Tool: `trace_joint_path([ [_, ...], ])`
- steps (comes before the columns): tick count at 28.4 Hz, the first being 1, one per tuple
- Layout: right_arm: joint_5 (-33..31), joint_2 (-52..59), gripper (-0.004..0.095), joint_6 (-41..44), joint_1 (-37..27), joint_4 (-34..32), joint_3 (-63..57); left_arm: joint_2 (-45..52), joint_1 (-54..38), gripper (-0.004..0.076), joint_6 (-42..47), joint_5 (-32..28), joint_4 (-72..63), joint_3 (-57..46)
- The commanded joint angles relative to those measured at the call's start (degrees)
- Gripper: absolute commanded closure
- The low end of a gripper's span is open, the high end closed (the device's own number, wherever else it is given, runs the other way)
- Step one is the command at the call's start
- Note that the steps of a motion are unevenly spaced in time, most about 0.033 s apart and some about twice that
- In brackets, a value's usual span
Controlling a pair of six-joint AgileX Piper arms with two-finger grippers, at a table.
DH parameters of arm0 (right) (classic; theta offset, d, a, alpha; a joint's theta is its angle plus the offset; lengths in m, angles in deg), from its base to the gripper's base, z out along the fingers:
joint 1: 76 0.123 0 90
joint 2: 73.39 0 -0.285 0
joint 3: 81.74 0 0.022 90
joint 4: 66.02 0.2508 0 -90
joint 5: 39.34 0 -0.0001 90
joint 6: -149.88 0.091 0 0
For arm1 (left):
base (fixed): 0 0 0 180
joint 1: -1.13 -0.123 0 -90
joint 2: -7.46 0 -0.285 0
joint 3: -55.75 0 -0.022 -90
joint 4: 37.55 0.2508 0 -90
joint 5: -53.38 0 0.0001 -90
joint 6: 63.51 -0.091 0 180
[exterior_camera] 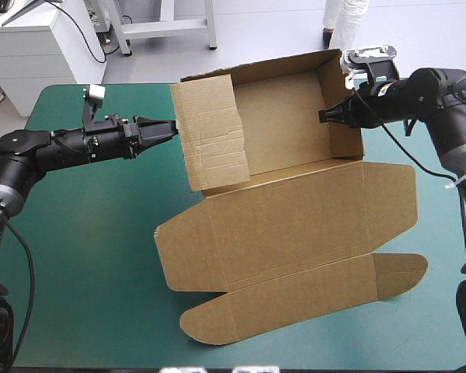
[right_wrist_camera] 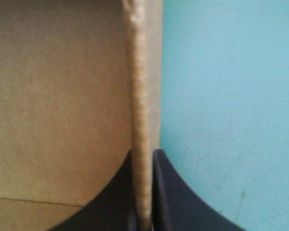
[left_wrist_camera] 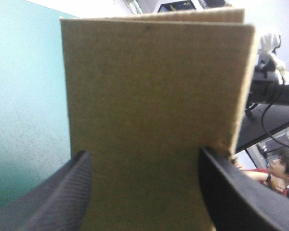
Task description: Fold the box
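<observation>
Looking at it from the room: box (exterior_camera: 283, 116) sits on the far half of the counter (exterior_camera: 85, 233). Tray part is up, lid (exterior_camera: 287, 225) lies flat toward the near edge, tuck strip (exterior_camera: 295, 299) unfolded.

Right tool (right_wrist_camera: 144, 150) is clamped on the right wall (exterior_camera: 346, 132), board edge pinched between its fingers, teal-green cover on the outer side. Left tool (left_wrist_camera: 143, 151) has its fingers apart and isn't gripping anything. The left flap (exterior_camera: 210, 132) fills the gap between and ahead of them. From above, the tips sit at that flap's outer edge. Flap looks tilted in over the tray and not tucked, afaict.

Step in hand, my read: getting the left flap folded in and seated.

How to do it well, imo:
- Use the right tool as an anchor only. Hold, don't pull, or the wall bows.
- Push w/ the left tool low, near the crease, so the board hinges on the score and doesn't buckle mid-panel.
- Go slow and square to the flap. An off-axis push prob skids the whole box across the counter.
- Watch the flap's far corner vs the back wall, it could snag there.
</observation>
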Motion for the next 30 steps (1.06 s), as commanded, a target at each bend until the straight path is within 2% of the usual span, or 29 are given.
trace_joint_path([
  [1,2.8,2.5,0.0927,0.4,-0.4,1.0,1.9,2.4,0.4,0.0109,4.0,5.4,-8.2,1.4],
  [14,3.1,2.5,0.0927,0.4,-0.4,1.1,1.9,2.4,1.6,0.0111,5.3,4.9,-7.9,1.4],
  [20,3.7,2.5,0.0926,2.5,-0.3,1.3,1.9,2.8,5.4,0.0145,3.7,5.0,-7.1,2.0],
  [22,3.8,2.5,0.0925,2.7,0.1,1.5,1.9,3.4,7.8,0.0160,4.0,2.3,-3.4,3.5],
  [26,3.8,2.5,0.0925,3.3,0.4,0.8,1.9,4.6,12.8,0.0181,11.7,-9.2,9.6,7.9],
  [30,3.8,2.7,0.0925,3.4,0.4,0.7,1.9,4.9,15.9,0.0197,19.6,-14.8,17.9,9.9],
])
